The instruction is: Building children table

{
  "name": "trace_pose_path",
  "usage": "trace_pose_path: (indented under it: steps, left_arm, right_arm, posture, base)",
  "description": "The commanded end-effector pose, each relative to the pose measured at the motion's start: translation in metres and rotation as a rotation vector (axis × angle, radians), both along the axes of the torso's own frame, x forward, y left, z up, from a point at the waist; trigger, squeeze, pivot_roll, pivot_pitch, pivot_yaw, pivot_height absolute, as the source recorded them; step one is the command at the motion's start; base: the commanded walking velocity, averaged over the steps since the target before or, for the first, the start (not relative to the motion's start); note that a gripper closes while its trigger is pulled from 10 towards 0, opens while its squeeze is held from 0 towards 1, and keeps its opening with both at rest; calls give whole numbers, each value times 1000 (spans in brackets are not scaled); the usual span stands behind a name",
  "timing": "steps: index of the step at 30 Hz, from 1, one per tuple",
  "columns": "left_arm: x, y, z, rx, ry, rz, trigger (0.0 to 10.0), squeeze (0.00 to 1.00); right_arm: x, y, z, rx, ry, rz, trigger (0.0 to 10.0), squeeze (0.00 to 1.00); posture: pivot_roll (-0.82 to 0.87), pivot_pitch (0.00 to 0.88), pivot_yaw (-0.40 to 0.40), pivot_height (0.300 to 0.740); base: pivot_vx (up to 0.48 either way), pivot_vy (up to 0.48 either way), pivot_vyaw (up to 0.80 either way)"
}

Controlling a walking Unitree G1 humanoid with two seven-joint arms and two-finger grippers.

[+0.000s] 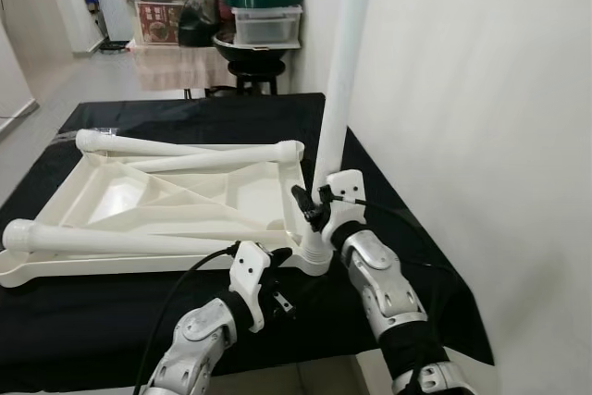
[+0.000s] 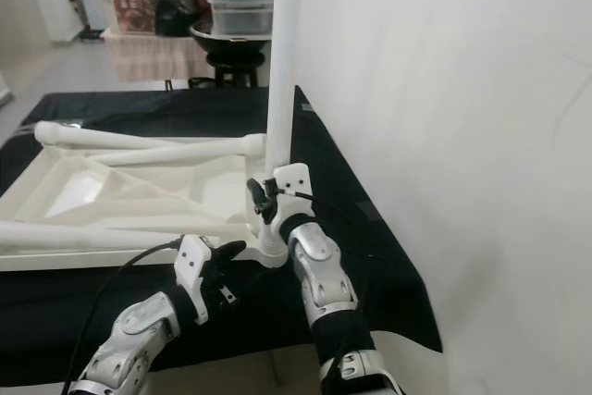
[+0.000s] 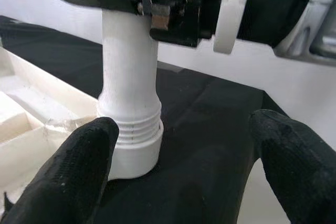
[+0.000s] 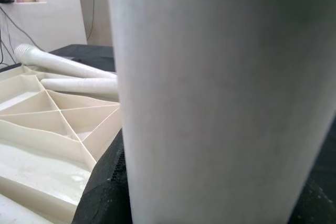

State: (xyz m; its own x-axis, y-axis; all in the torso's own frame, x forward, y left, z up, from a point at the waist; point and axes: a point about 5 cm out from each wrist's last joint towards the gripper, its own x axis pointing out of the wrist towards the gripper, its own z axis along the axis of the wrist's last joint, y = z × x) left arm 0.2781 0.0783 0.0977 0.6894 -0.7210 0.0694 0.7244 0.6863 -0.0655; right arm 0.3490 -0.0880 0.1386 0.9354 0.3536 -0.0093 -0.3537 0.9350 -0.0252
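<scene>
A: What's laid out here?

B: A black-covered work table (image 1: 111,321) with the white tabletop (image 1: 139,196) lying upside down, ribbed underside up. Three loose legs (image 1: 185,147) rest across it. A fourth, the upright leg (image 1: 340,80), stands in the near right corner socket, beside the white wall.

A: And the arms?

B: The right gripper (image 1: 314,205) is clamped on the lower part of the upright leg. The left gripper (image 3: 184,150) sits low at the leg's base, its fingers (image 3: 79,161) spread wide, both short of the threaded collar (image 3: 134,137), with nothing between them.

A: So the step is screwing that leg in?

B: That's my reading. To do it well, I'd keep the leg dead vertical so the threads don't cross, turn with the right, and let the left steady the corner so the tabletop doesn't skate on the cloth.

A: Does any view add something?

B: The left wrist view shows thread rings visible above the socket, so the leg looks not fully seated. The head views miss that detail. The right wrist view gives the ribs close up.
</scene>
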Motion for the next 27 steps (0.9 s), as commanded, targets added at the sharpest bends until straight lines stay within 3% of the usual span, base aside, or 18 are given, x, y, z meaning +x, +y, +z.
trace_pose_path:
  steps: [1,2,4,5,11,12,13,14,18,22,24,25,26,27]
  left_arm:
    - [-1,1,-1,1,12,7,10000,0]
    - [-1,1,-1,0,14,5,10000,0]
    - [-1,1,-1,-1,17,4,10000,0]
    - [-1,1,-1,-1,17,3,10000,0]
    - [0,0,0,0,19,3,10000,0]
    - [0,0,0,0,20,2,10000,0]
    - [0,0,0,0,20,2,10000,0]
    - [0,0,0,0,21,2,10000,0]
    - [1,0,0,1,21,2,10000,0]
    - [0,0,0,3,20,4,10000,0]
    - [0,0,0,4,21,4,10000,0]
    - [1,0,0,4,22,5,10000,0]
    - [1,0,0,5,22,5,10000,0]
    - [1,0,-1,6,23,5,10000,0]
  right_arm:
    - [-11,-5,-34,-69,145,-39,0,0]
    - [-13,-1,-32,-67,147,-21,10000,0]
    - [-15,1,-30,-69,149,-12,10000,0]
    - [-15,4,-26,-53,134,25,10000,1000]
    - [-6,7,-2,79,56,223,10000,1000]
    - [-1,0,6,77,32,282,10000,557]
    - [4,-6,13,71,18,332,10000,353]
    - [9,-13,19,52,4,365,10000,0]
    - [15,-26,29,12,-6,444,10000,0]
    - [13,-38,34,-63,24,675,10000,0]
    - [12,-39,34,-69,30,715,10000,0]
    - [11,-41,35,-76,37,761,4745,0]
    - [11,-42,37,-76,43,792,4078,0]
    - [14,-45,39,-58,53,810,0,0]
  posture:
    - [4,0,-65,740]
    - [4,0,-65,740]
    - [4,0,-65,740]
    - [0,0,-60,740]
    - [1,0,-57,740]
    - [3,0,-58,740]
    - [3,0,-59,740]
    - [3,0,-59,740]
    - [5,0,-60,740]
    - [23,0,-67,740]
    - [23,0,-67,740]
    - [28,0,-69,740]
    - [28,0,-69,740]
    - [33,0,-70,740]
  base:
    - [0,0,0]
    - [0,0,0]
    - [0,0,0]
    - [0,0,0]
    - [0,0,0]
    - [0,0,0]
    - [0,0,0]
    - [0,0,0]
    - [0,0,0]
    - [0,0,0]
    - [0,0,0]
    - [0,0,0]
    - [0,0,0]
    - [0,0,0]
